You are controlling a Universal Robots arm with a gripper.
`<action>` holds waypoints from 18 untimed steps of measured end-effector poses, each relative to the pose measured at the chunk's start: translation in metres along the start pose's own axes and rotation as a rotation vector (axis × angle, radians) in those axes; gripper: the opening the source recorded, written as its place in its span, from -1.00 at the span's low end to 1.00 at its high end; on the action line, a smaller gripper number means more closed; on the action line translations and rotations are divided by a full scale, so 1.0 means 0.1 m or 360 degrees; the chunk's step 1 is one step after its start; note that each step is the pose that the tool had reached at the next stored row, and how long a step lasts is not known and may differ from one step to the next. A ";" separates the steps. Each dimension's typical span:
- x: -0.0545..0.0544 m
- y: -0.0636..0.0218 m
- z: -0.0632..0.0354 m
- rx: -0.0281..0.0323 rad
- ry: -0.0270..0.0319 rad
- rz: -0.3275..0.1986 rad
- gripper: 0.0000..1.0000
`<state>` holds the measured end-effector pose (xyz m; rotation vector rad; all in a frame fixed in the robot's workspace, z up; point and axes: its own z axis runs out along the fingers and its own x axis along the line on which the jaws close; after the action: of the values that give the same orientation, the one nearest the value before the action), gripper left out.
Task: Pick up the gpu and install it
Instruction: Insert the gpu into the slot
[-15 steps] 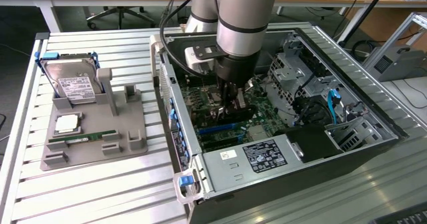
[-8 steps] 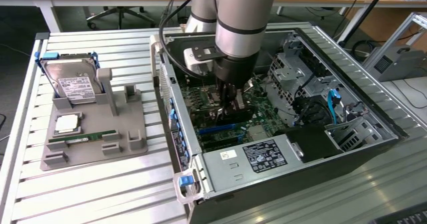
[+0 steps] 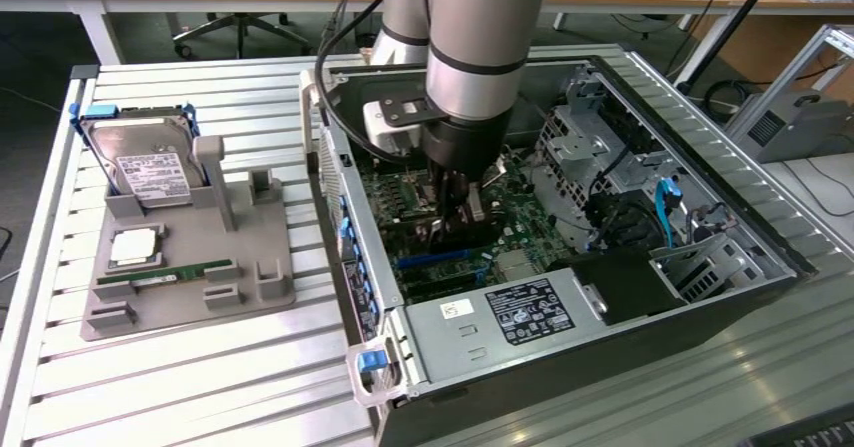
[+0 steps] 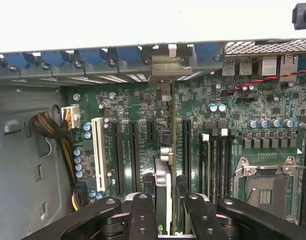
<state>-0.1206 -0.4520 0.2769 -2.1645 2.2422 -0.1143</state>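
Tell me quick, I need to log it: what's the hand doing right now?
Hand: closed on the gpu, held edge-on over the motherboard slots inside the case.

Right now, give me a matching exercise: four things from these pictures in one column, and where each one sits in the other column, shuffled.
Things:
1. gpu
2. hard drive
3. RAM stick
4. gripper

Places:
A. lying flat, low on the grey holder tray
B. standing at the tray's far end
C. edge-on between the fingers, over the motherboard
D. down inside the open computer case

Pairs: 1-C, 2-B, 3-A, 4-D
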 end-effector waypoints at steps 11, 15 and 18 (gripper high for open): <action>0.00 0.026 0.020 -0.00007 -0.00238 0.0002 -0.47; 0.01 0.036 0.026 -0.00010 -0.00329 0.0002 -0.47; 0.03 0.048 0.033 -0.00010 -0.00340 0.0002 -0.47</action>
<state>-0.1252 -0.4552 0.2734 -2.1541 2.2326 -0.0900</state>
